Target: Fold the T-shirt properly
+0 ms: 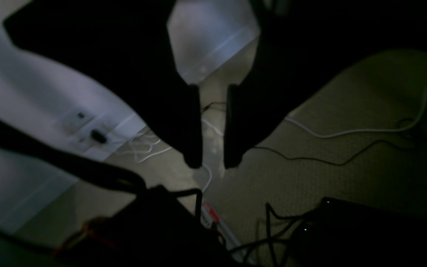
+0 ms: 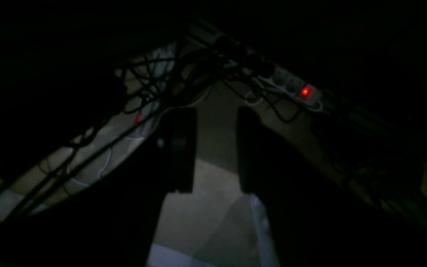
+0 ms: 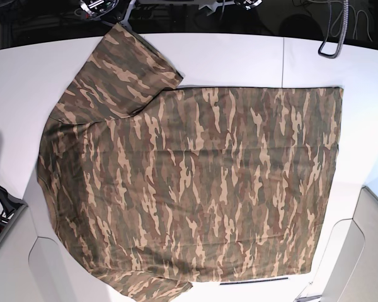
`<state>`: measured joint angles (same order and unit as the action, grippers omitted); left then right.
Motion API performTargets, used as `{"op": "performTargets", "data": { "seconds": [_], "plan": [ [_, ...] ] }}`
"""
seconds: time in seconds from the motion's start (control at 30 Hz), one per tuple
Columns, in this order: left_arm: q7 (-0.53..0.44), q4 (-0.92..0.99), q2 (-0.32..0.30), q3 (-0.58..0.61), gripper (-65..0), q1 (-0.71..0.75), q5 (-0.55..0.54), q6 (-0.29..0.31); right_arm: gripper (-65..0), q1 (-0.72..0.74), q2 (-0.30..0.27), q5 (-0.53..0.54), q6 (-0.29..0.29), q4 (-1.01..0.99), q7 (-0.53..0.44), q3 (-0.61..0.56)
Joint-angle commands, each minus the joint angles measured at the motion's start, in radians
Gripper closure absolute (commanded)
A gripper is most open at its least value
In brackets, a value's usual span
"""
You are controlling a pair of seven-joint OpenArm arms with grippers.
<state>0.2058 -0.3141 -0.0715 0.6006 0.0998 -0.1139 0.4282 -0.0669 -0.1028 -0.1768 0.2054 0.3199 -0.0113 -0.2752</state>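
Left gripper (image 1: 212, 163): dark fingers (image 1: 193, 126) fill the left wrist view, parted by a narrow gap, nothing between them, hanging over carpet (image 1: 347, 174) strewn with cables.
Right gripper (image 2: 209, 191): fingers set apart with a wider gap, holding nothing, above dim floor near a power strip (image 2: 291, 87) showing a red light.
T-shirt (image 3: 195, 182): camouflage cloth spread flat on the white table (image 3: 239, 56), one sleeve reaching the upper left in the base view.
Arms: neither shows in the base view.
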Motion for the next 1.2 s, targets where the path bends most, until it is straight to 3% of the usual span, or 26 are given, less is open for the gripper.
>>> {"op": "performTargets", "data": {
  "seconds": [0.0,0.13,0.23,0.47,0.57,0.83,1.07,1.17],
  "plan": [
    [0.001,-0.008,0.001,-0.019,-13.8,0.001,0.0,0.017,-19.1,-0.003,-0.005,0.001,0.012,0.009,-0.007,0.002],
    [0.001,-0.008,-0.004,-0.103,-13.8,0.002,0.0,0.105,-19.1,-0.014,-0.019,0.001,0.04,0.023,-0.007,0.002],
    [0.002,-0.011,-0.021,-0.153,-13.8,0.008,0.0,0.138,-19.1,-0.034,-0.032,0.001,0.062,0.04,-0.007,0.002],
    [0.004,-0.15,-0.101,-0.197,-13.8,0.098,-0.002,0.137,-19.1,-0.145,-0.089,0.005,0.064,0.198,-0.007,0.002],
    [0.005,-0.257,-0.137,-0.197,-13.8,0.163,-0.011,0.131,-19.1,-0.212,-0.126,0.061,0.065,0.303,-0.007,0.002],
    [0.047,-0.542,-0.216,-0.208,-13.8,0.327,-0.08,0.107,-19.1,-0.428,-0.238,0.197,0.167,0.616,-0.003,0.002],
    [0.05,-0.734,-0.225,-0.381,-13.8,0.474,-0.08,0.113,-19.1,-0.638,-0.334,0.269,0.241,0.885,0.009,0.003],
    [0.066,-0.841,-0.225,-0.467,-13.8,0.544,-0.081,0.155,-19.1,-0.724,-0.372,0.274,0.261,1.009,0.013,0.003]
  ]
}}
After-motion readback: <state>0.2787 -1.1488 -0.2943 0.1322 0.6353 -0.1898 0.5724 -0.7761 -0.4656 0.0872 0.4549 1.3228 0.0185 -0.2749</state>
